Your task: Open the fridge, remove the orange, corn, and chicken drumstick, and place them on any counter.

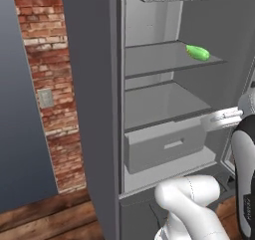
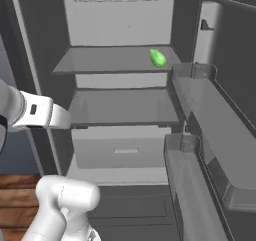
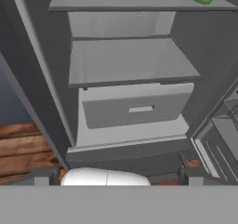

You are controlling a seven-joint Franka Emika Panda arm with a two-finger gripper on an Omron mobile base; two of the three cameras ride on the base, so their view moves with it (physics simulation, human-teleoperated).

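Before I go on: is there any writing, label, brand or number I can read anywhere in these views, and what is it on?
None: no readable text in any view.
The fridge walls, shelves and drawer are plain grey, with no brand or label.
The green corn on the upper shelf carries no sticker.
The small pale plate on the brick wall is blank.
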